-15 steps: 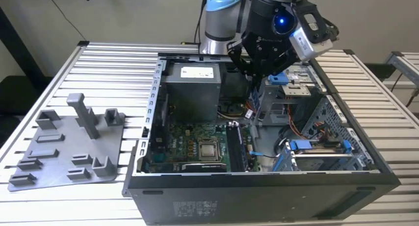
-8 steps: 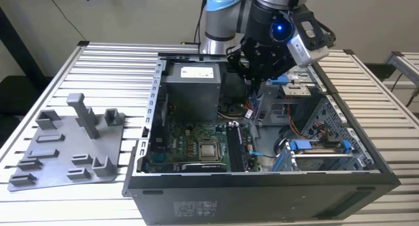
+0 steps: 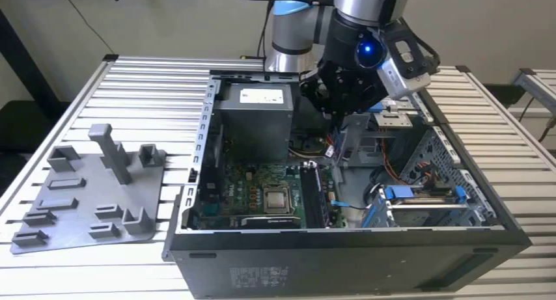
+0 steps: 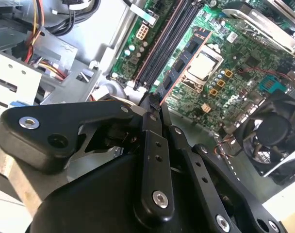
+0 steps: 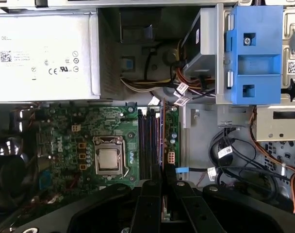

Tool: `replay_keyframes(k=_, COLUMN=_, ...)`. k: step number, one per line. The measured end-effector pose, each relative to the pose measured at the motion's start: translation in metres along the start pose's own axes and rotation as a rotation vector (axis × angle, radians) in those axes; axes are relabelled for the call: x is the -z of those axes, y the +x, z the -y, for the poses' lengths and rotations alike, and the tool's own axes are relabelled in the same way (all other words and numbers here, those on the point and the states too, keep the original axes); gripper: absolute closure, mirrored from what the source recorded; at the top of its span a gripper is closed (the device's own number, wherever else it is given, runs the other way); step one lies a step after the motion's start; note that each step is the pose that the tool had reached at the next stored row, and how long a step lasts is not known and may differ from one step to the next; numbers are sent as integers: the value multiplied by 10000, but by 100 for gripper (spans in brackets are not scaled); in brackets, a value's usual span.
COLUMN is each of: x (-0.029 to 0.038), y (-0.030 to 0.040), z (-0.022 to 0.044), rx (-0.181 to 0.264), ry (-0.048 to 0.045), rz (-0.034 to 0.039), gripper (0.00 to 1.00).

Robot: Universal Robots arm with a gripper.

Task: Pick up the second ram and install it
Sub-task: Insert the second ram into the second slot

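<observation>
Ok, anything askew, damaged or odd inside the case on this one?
Nothing stands out. The gripper holds the second ram on edge, lined up along the memory slots; no damage or loose parts show on the motherboard.

Drive cage [image 3: 426,202] beside memory slots [image 3: 314,192]

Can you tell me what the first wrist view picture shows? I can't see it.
The gripper holds the second ram edge-on above the long black slots of a green motherboard. A silver processor socket sits nearby, with a grey power supply and blue bracket beyond.
</observation>
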State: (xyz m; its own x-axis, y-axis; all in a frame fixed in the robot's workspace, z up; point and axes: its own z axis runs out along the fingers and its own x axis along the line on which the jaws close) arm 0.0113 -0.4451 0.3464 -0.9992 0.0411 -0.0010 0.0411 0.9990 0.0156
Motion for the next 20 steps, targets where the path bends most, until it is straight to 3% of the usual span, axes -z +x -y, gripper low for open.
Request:
replay_keyframes(k=4, x=-56, y=-2, z=22, rx=2, ry=2, rz=-3, gripper=86)
replay_keyframes(k=8, x=-82, y=15, z=82, rx=6, ry=1, rz=-2, gripper=86)
replay_keyframes(k=15, x=-204, y=33, z=192, rx=60, ry=-4, rz=-3, gripper=86)
replay_keyframes(k=20, x=-288, y=102, z=220, rx=93, ry=-5, rz=-3, gripper=86)
